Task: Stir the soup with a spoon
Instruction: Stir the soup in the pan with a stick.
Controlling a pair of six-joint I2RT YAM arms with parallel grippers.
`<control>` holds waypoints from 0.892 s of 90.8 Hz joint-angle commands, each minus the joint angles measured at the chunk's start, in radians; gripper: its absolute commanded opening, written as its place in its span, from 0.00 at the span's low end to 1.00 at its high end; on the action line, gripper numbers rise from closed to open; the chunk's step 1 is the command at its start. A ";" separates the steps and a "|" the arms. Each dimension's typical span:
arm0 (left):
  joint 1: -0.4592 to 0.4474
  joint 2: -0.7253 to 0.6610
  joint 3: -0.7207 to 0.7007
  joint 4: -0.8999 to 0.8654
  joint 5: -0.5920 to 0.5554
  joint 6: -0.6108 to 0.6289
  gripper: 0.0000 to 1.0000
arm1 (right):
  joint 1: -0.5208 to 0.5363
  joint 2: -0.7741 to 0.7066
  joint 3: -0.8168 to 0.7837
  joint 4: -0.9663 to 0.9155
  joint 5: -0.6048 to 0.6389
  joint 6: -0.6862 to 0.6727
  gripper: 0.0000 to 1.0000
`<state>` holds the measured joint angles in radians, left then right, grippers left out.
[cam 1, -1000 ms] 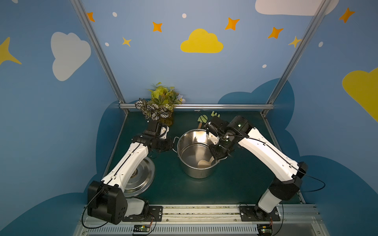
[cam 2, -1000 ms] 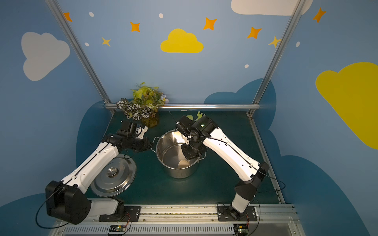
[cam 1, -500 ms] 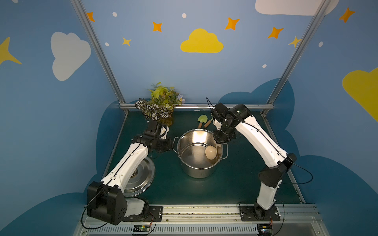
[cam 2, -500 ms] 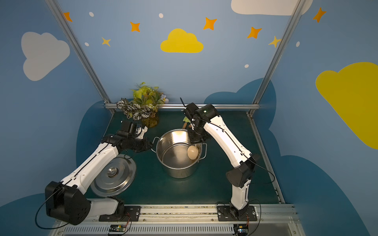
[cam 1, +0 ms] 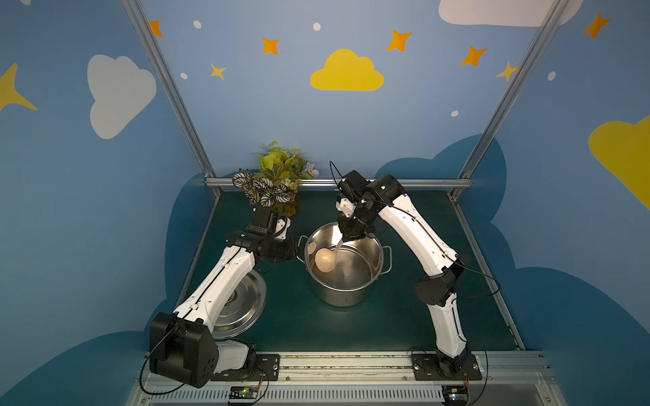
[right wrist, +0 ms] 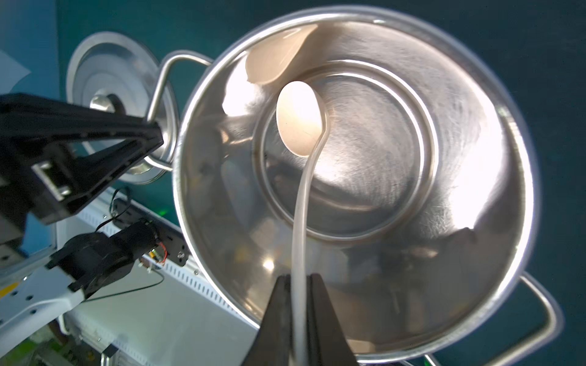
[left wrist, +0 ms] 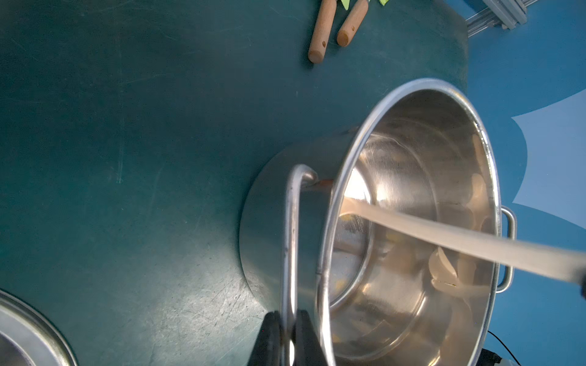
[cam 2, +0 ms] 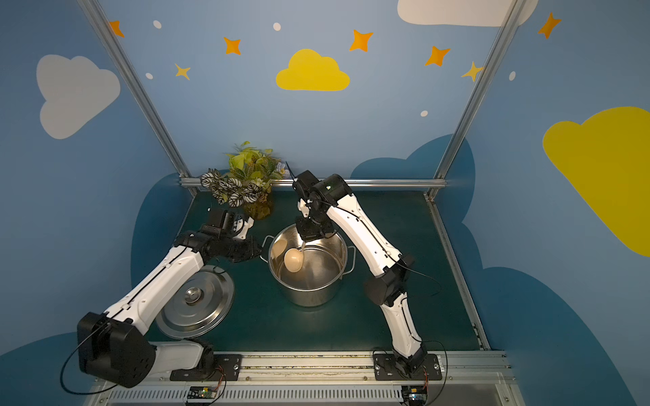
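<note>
- In both top views: observed spoon point(cam 1: 325, 259) hanging inside pot point(cam 1: 346, 295), bowl low near the wall on the left arm's side; noted lid point(cam 2: 197, 305) flat on desk point(cam 1: 387, 323) beside pot
- Left wrist: found left fingers point(left wrist: 269, 343) clamped on pot handle point(left wrist: 290, 237)
- Right wrist: found right fingers point(right wrist: 280, 320) clamped on spoon's thin handle, bowl over pot floor, contact not discernible

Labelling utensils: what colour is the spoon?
The spoon is cream-beige, clearest in the right wrist view.
</note>
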<state>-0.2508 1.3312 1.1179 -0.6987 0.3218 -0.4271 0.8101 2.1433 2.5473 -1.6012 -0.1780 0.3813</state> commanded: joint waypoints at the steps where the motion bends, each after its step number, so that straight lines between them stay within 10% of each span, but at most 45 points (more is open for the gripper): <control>1: -0.011 0.001 -0.025 -0.049 0.013 0.006 0.03 | 0.036 -0.022 0.005 -0.022 -0.063 -0.013 0.00; 42: -0.010 0.003 -0.021 -0.048 0.010 0.012 0.03 | 0.107 -0.310 -0.371 -0.053 0.066 -0.006 0.00; 81: -0.003 0.002 -0.034 -0.043 0.011 0.015 0.02 | -0.110 -0.418 -0.547 -0.022 0.140 -0.027 0.00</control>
<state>-0.2504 1.3304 1.1164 -0.6975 0.3218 -0.4263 0.7464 1.7245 1.9858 -1.6024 -0.0528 0.3779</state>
